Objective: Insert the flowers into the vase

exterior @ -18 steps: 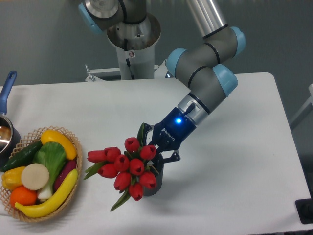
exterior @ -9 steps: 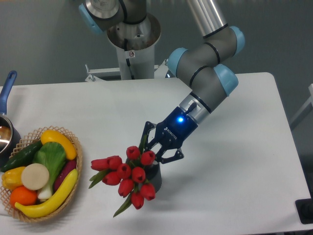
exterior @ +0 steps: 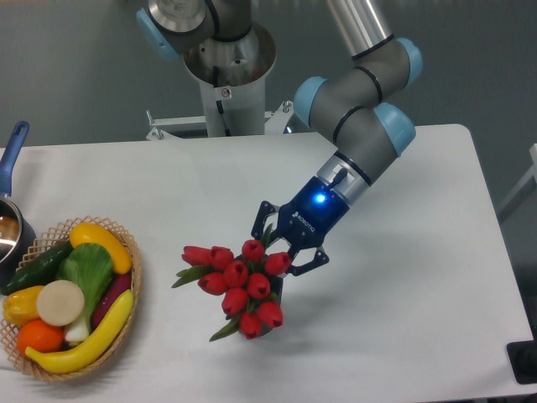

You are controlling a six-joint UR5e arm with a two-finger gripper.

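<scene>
I have just one camera — it sits high in front of the flat white table [exterior: 419,336] and looks down across it at the grey robot arm [exterior: 361,126] — not very close, most of the tabletop shows.

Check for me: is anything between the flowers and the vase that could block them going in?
Nothing visible stands in the way. The flowers sit directly over the vase, which is almost wholly hidden behind the buds. The gripper is right behind the bunch with its fingers spread. The wicker basket lies well to the side.
</scene>
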